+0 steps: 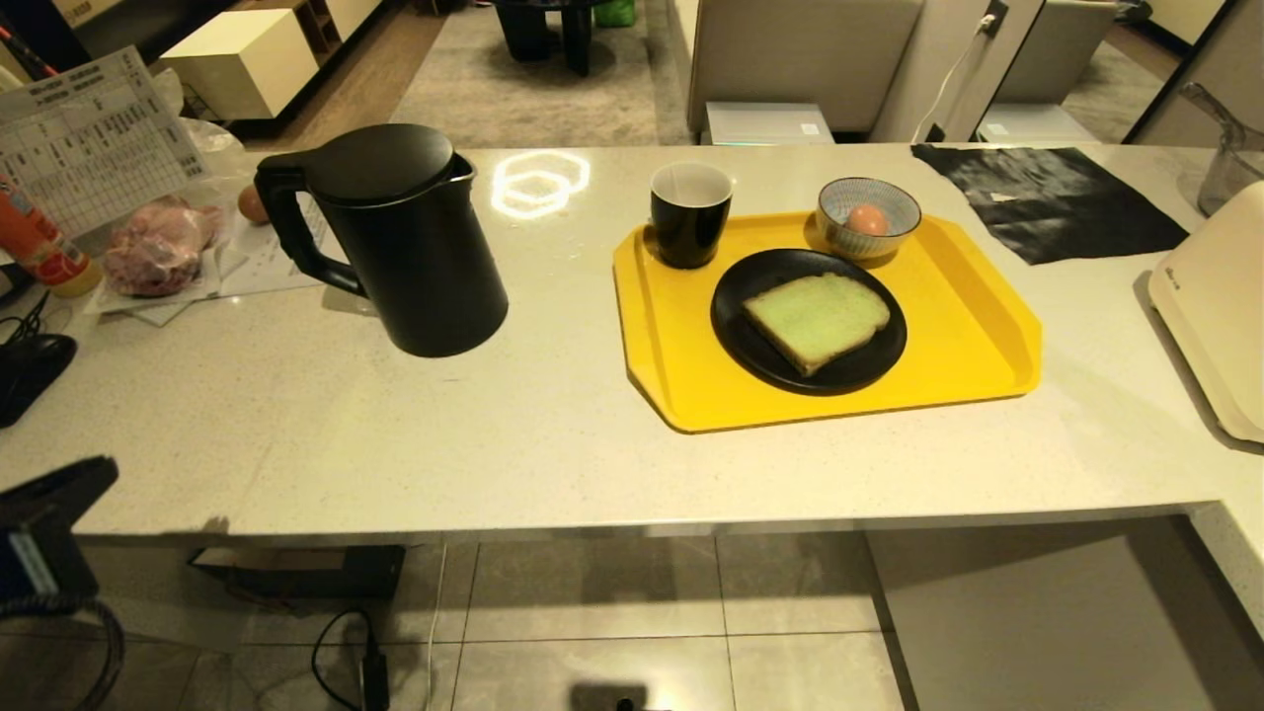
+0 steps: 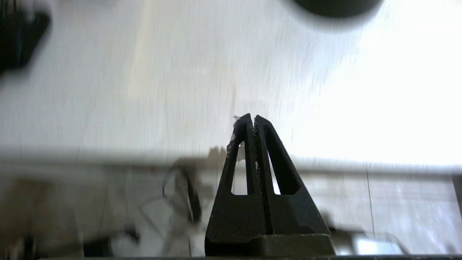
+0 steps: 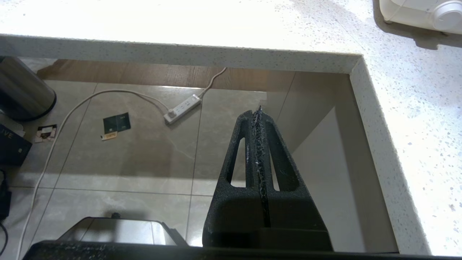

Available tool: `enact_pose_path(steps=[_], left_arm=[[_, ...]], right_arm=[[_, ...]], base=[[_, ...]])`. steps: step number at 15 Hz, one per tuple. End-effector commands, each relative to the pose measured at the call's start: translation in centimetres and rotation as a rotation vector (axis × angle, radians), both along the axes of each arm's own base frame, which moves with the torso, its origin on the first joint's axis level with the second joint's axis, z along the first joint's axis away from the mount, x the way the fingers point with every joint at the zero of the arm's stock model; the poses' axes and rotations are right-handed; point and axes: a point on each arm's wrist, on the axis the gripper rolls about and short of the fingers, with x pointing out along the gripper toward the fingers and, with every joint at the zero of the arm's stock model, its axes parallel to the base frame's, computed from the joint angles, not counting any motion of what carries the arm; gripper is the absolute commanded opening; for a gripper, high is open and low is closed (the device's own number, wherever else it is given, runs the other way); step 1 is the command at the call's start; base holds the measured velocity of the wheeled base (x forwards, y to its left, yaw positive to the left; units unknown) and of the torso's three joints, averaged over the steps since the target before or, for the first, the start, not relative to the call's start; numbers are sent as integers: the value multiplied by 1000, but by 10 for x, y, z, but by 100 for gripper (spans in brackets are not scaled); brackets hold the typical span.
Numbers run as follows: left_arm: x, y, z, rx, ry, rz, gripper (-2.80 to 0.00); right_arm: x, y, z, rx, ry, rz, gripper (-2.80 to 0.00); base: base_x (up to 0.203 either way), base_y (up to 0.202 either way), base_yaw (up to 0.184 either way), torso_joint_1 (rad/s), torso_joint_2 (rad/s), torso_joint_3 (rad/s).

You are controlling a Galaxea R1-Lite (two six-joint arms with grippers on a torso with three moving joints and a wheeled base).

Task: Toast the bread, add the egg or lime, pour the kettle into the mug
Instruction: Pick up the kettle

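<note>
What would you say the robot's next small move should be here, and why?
Probably opening the left pincer and carrying it toward the kettle handle. The bread already lies on its plate, the egg sits in its bowl, and the mug looks empty. Both pincers are shut and hold nothing.

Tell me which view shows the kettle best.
Head view: the whole kettle stands on the counter, lid and handle clear. The left wrist view shows only a blurred dark edge, possibly its base; the right wrist view shows none.

A yellow tray (image 1: 978,336) lies on the counter (image 1: 553,434). At its ten o'clock sits a printed sheet (image 1: 94,138); at two o'clock, a black cloth (image 1: 1057,202).
</note>
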Motion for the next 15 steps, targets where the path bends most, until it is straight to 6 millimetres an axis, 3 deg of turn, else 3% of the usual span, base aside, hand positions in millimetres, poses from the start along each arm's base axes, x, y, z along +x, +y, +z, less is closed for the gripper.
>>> enact_pose_path(steps=[1,7,8,12,15], left_arm=[[50,-8,11,56,41,-63,-280],[102,0,27,124,72,-94,-280],[108,5,25,135,84,-82,0],[138,35,23,154,95,-2,0],[144,46,45,162,15,-1,0]], right_arm=[[2,0,-8,-1,30,0,-280],[2,0,-8,-1,30,0,-280],[2,0,-8,-1,30,0,-280],[2,0,-8,-1,30,0,-280],[2,0,-8,-1,30,0,-280]], base=[[0,0,0,0,0,0],[0,0,0,0,0,0],[0,0,0,0,0,0],[0,0,0,0,0,0],[0,0,0,0,0,0]])
